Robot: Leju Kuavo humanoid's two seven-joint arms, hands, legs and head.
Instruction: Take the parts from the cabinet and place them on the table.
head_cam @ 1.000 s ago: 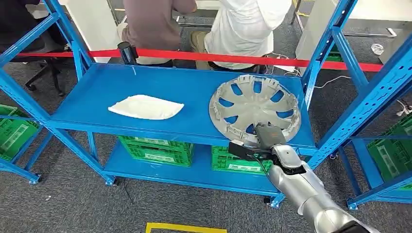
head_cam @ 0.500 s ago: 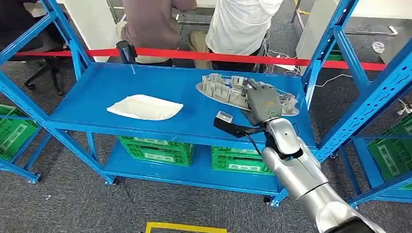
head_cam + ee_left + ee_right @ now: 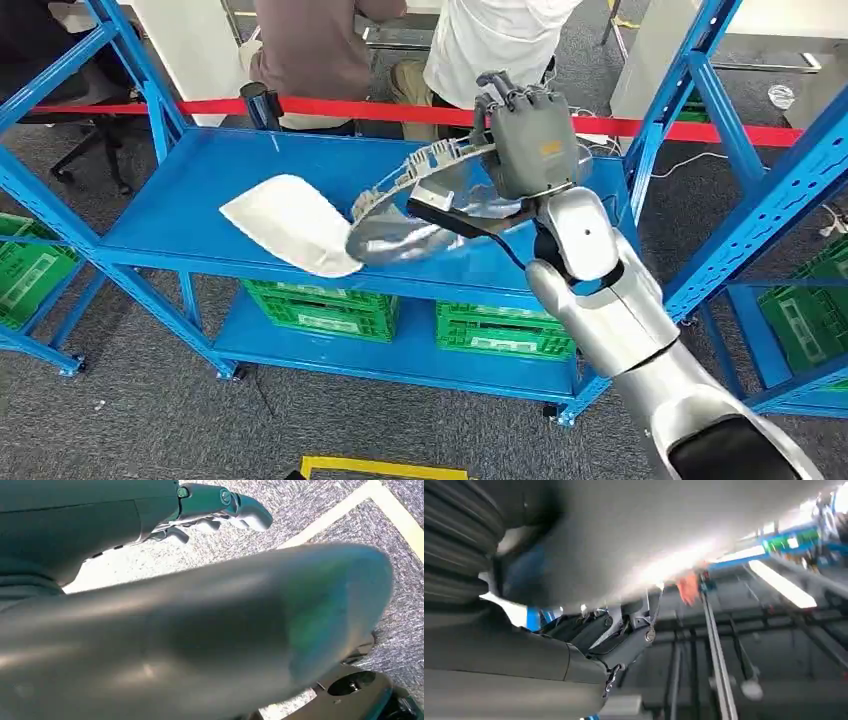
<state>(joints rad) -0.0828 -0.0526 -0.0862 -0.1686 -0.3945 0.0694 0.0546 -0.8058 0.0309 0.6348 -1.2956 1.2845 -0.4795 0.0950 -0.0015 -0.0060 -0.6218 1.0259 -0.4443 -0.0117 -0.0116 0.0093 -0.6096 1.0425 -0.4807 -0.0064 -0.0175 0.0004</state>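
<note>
A silver hubcap (image 3: pixel 420 215) hangs tilted above the blue cabinet shelf (image 3: pixel 190 190), its ribbed rim up and its lower edge close to a white plastic part (image 3: pixel 290 225). My right hand (image 3: pixel 530 140) grips the hubcap's far rim from behind, raised well above the shelf. In the right wrist view the hubcap's pale face (image 3: pixel 674 530) lies against the dark fingers (image 3: pixel 614 640). The white part lies on the shelf's left half, its near end at the front edge. In the left wrist view my left hand (image 3: pixel 215 510) hangs over the carpet with nothing in it.
Green crates (image 3: pixel 320 305) stand on the lower shelf. Blue rack uprights (image 3: pixel 690 90) rise at the right and left. A red tape barrier (image 3: pixel 330 108) runs behind the cabinet, with two seated people beyond it. A yellow floor mark (image 3: pixel 380 468) lies near my feet.
My right hand has lifted the hubcap off the shelf, swinging it up and leftward from flat to steeply tilted. The white part has turned, its near end now at the shelf's front edge.
</note>
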